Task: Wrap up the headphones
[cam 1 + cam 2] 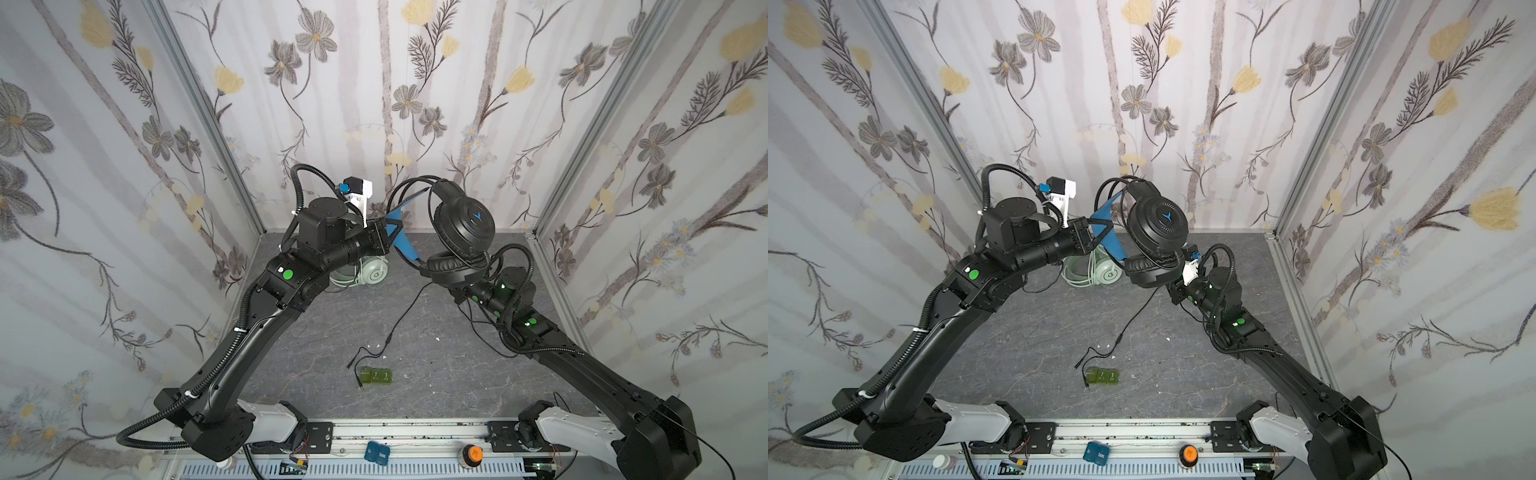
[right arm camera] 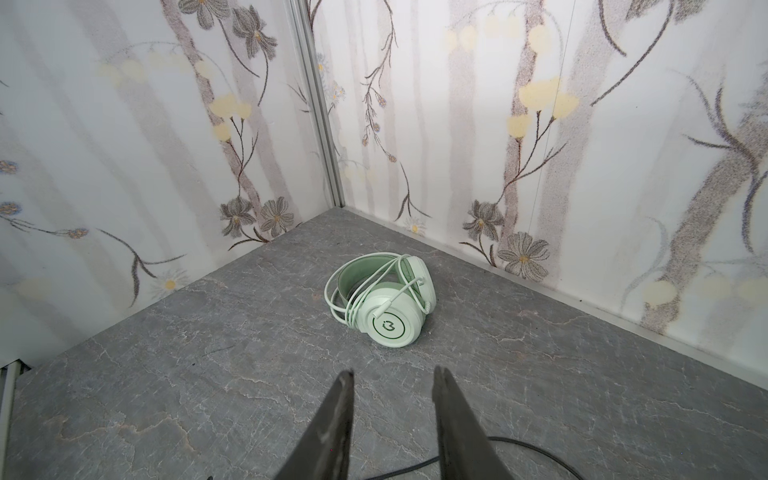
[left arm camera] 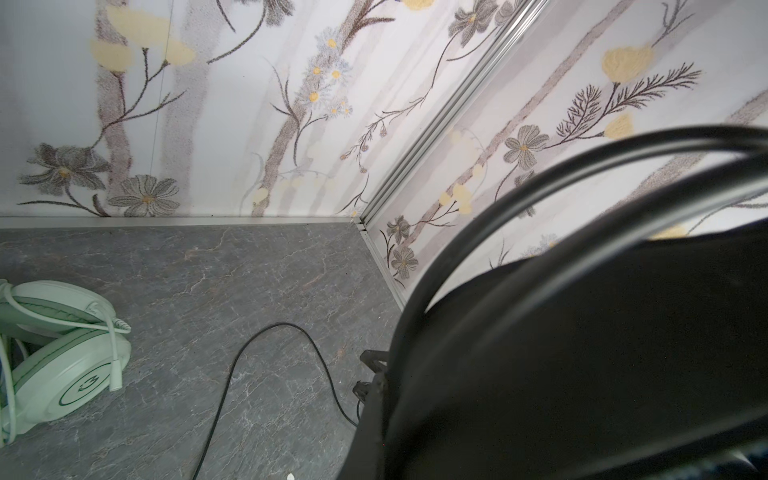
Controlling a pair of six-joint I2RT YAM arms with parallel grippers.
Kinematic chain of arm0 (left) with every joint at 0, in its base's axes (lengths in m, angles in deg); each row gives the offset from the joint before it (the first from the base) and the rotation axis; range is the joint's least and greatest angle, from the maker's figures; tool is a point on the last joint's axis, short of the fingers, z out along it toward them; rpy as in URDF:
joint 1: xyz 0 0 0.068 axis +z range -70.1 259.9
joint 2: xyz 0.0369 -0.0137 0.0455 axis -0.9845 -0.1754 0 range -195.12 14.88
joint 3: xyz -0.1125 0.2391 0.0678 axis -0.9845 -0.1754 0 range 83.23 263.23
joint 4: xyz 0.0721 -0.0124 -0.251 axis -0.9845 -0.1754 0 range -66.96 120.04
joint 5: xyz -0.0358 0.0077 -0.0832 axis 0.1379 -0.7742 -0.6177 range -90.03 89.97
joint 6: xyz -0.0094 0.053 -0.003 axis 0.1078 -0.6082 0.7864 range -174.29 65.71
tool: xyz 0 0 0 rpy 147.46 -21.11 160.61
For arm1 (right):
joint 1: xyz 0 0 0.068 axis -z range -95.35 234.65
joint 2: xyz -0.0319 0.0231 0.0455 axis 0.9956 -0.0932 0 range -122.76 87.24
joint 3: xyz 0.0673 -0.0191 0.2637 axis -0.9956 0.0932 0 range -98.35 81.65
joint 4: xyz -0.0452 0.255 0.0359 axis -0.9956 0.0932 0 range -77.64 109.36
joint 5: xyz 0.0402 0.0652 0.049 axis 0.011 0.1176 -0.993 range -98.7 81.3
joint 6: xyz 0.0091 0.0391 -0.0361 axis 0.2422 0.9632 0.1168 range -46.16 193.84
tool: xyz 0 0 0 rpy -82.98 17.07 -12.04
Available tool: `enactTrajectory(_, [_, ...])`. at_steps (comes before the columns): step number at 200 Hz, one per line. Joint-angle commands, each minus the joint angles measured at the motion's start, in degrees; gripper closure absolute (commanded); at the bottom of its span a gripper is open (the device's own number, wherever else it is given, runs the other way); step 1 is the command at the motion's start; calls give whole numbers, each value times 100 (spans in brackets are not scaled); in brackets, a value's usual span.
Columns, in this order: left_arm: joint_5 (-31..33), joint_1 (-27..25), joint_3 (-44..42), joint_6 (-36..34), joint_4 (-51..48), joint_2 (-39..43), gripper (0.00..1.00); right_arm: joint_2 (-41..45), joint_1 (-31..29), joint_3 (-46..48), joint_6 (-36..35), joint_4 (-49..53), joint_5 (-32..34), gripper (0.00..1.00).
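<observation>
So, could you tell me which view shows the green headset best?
The right wrist view: the green headset lies whole, unobstructed. In both top views the left arm partly hides it; the left wrist view cuts it at the edge.

Black arms (image 1: 257, 328), green dots (image 1: 288, 274)

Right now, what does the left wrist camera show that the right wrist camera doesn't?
Only the left wrist: the black headset, close up and filling much of the picture. Only the right wrist: the right gripper, jaws apart, nothing between them. Both: the mint green headset, a black cable, and the grey table under them.
</observation>
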Motion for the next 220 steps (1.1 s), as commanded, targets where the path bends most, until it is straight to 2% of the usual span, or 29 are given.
enactTrajectory(1, [96,0,84,325,676,-30,100,-79,19,117,245,-570,-105,68])
enactTrajectory(46, [477,5,30,684,935,-49,100,-230,30,368,287,-577,-21,80])
enactTrajectory(89, [980,19,-109,1222,1259,-128,100,-136,16,509,218,-371,362,92])
enactTrajectory(116, [1384,19,-327,1662,1499,-220,100,-12,-129,527,156,15,1020,99])
enactTrajectory(169, [1765,-31,-414,2131,1844,-596,100,112,-766,435,-17,816,2615,100])
enactTrajectory(220, [2249,-102,-246,2204,1671,-942,100,83,-1172,408,-85,1094,2978,100])
